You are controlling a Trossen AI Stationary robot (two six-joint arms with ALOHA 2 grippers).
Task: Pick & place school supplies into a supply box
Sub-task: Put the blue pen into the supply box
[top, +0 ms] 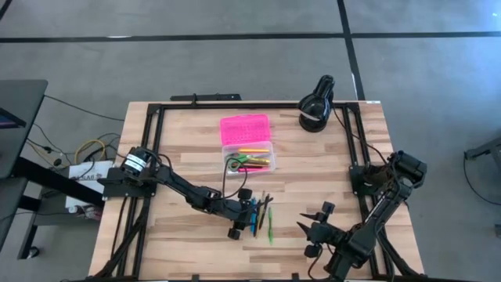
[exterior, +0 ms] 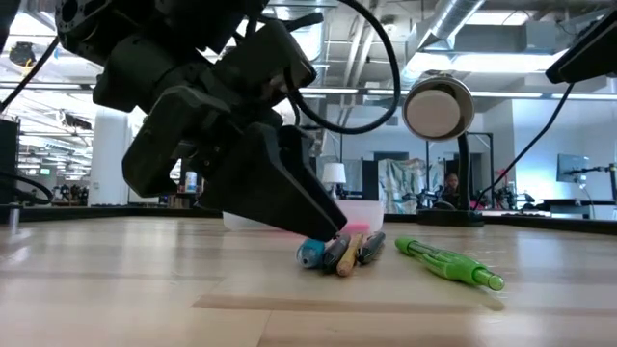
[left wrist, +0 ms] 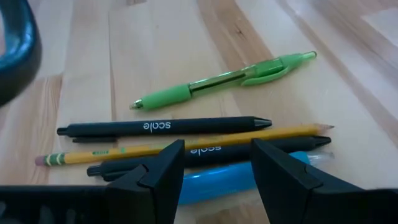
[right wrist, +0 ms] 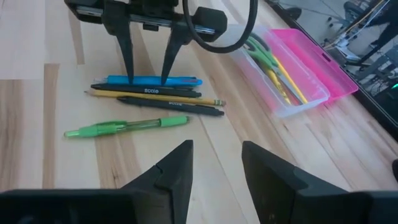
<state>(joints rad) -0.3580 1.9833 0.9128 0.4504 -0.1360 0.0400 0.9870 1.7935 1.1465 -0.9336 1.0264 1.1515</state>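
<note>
A row of pens lies on the table in front of the supply box point(top: 252, 159): a blue pen point(left wrist: 214, 182), two black pens point(left wrist: 168, 126), a yellow pencil point(left wrist: 186, 145) and, a little apart, a green pen point(left wrist: 224, 81). The box has a clear base holding green-handled scissors point(right wrist: 261, 53) and some pens, and its pink lid point(top: 245, 125) lies open behind it. My left gripper point(right wrist: 147, 78) is open, slanting down over the blue pen, its two fingertips spaced along the pen's length. My right gripper point(right wrist: 217, 168) is open and holds nothing, nearer the table's front right. My left gripper has both fingertips point(right wrist: 129, 76) down at the blue pen's barrel point(right wrist: 149, 81), coming from the table's left and slanting down. The pen lies flat on the table in line with the gap between the fingers. Whether the tips touch it I cannot tell.
A black lamp point(top: 317, 102) stands at the table's far right corner. A black frame point(top: 156, 110) runs along the table's edges. Bare wood shows around the green pen point(top: 271, 227) and toward the front edge.
</note>
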